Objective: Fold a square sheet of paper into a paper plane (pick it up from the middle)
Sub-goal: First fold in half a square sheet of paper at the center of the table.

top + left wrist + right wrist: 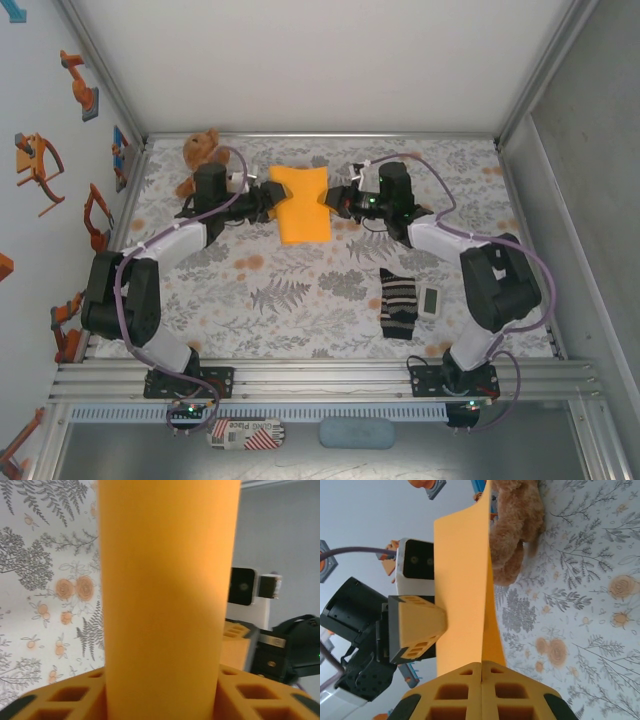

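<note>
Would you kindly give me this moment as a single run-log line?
orange paper: partly folded, between both grippers | right gripper: shut on paper edge | left gripper: paper between jaws, grip unclear

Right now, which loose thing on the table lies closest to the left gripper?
The brown teddy bear, in the far-left corner by the left gripper; the striped sock and white device lie far off on the right.

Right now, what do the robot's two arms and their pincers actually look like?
The left arm and right arm have white links, chunky black joints and a purple cable looping alongside each. The left gripper and right gripper carry orange plastic fingers moulded with square hollow cells, black at the outer corners.
</note>
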Robot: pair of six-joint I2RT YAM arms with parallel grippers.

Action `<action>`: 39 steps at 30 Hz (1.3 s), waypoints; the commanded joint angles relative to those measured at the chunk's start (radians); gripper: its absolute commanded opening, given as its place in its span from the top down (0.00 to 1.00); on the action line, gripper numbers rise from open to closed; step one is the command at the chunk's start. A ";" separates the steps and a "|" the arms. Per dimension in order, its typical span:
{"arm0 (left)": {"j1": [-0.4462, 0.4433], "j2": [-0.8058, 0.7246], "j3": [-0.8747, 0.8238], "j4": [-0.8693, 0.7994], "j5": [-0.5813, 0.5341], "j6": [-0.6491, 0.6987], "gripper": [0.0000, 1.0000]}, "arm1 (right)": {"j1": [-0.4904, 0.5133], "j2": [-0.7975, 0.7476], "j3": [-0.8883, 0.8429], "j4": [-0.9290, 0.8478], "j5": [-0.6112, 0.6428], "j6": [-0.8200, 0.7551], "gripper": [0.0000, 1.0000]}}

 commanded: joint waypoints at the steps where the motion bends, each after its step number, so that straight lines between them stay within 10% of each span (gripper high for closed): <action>1: -0.036 0.045 -0.012 -0.022 -0.029 0.033 0.39 | -0.006 -0.036 0.029 -0.133 0.019 -0.103 1.00; 13: -0.018 0.035 -0.097 -0.100 -0.215 0.065 0.03 | -0.074 -0.139 0.143 -0.554 0.118 -0.332 1.00; 19: 0.024 -0.069 -0.162 -0.138 -0.313 0.079 0.01 | -0.048 -0.089 0.257 -0.709 0.159 -0.401 1.00; 39: 0.007 -0.035 -0.230 -0.042 -0.323 0.015 0.03 | 0.063 0.283 0.239 -0.350 0.081 -0.202 1.00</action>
